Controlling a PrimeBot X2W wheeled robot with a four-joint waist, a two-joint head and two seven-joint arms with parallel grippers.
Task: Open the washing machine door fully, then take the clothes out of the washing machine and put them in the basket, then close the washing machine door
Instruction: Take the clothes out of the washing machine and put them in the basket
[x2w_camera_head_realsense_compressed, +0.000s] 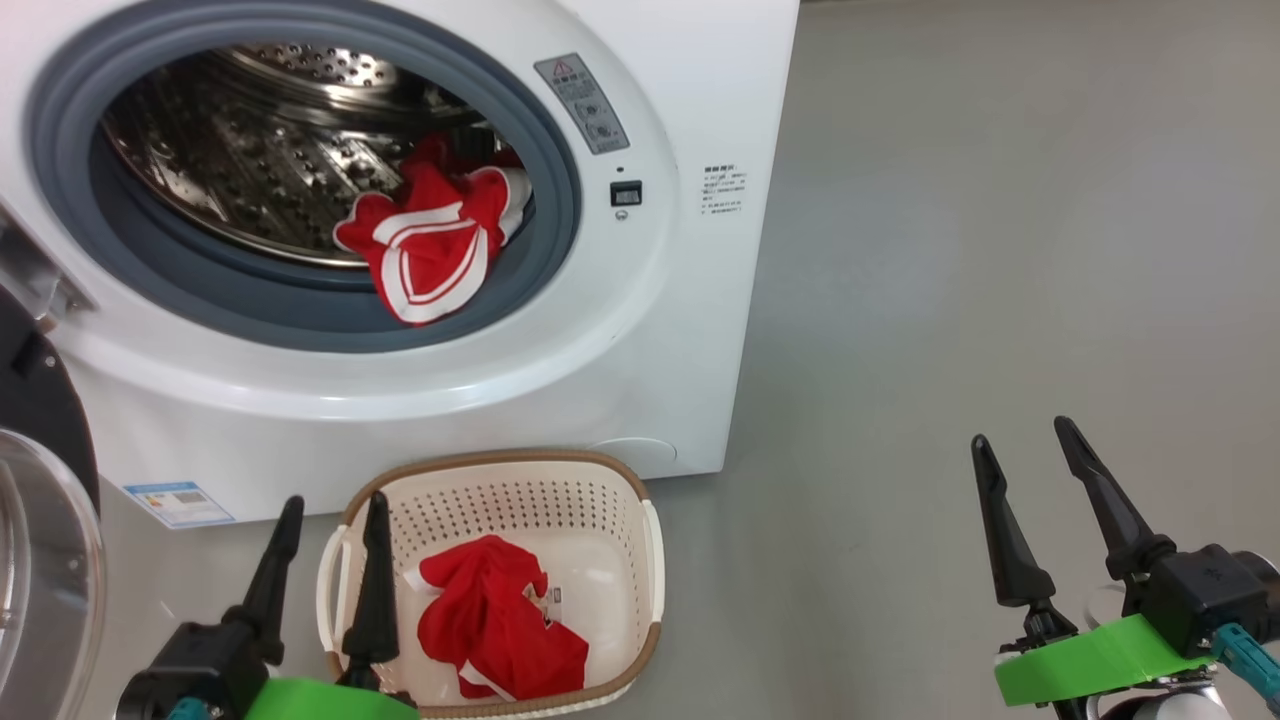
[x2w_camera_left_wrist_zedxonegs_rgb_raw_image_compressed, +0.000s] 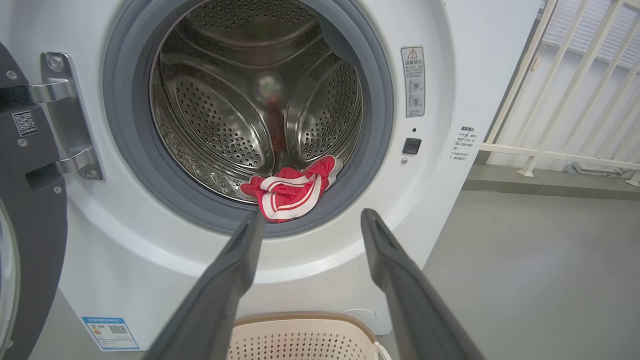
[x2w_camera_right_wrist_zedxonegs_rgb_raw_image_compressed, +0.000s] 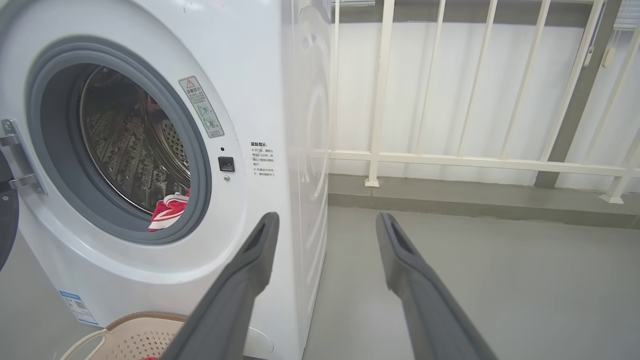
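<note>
Nearest, the left gripper and right gripper are hovering low, each with jaws spread wide and holding nothing. Just beyond the left gripper, the basket is sitting on the floor before the washing machine, holding one red garment. A second red garment is draping over the grey ring at the drum mouth. The washing machine door is standing open at left.

Red, white-striped clothes are seen in the white washing machine. The cream basket is rimmed in brown.
</note>
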